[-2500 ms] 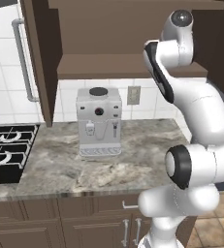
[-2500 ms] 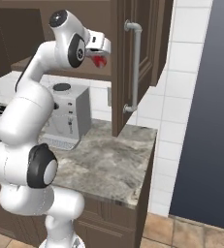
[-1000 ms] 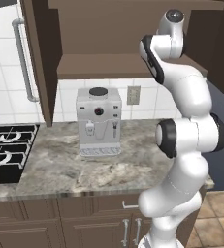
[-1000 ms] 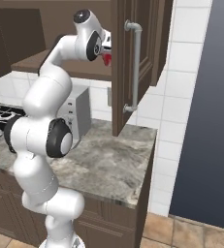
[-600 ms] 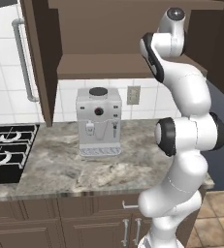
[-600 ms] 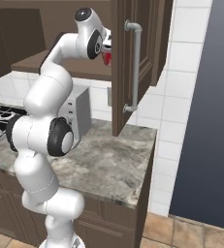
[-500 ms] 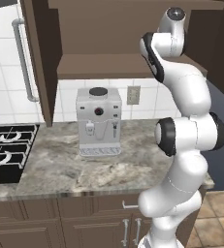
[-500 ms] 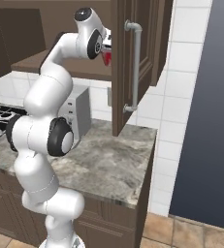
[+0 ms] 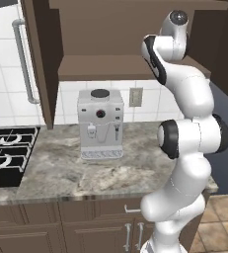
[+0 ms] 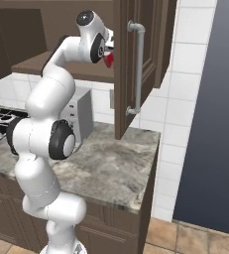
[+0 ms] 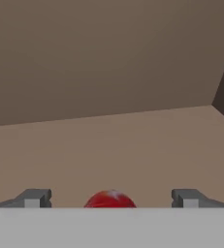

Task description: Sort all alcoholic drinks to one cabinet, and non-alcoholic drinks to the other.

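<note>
hand (image 11: 111, 198) spread, gripping the red drink | red-capped bottle (image 11: 109, 199) held between the fingers in the air at the open cabinet | progress: this bottle is not yet placed; other drinks unseen, so remainder can't be judged

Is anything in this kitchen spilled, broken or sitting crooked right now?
Nothing stands out. The coffee machine stands upright on the marble counter, with no spill around it. The upper cabinet's doors hang open, where the end effector sits with a red-topped thing between its fingers.
</note>
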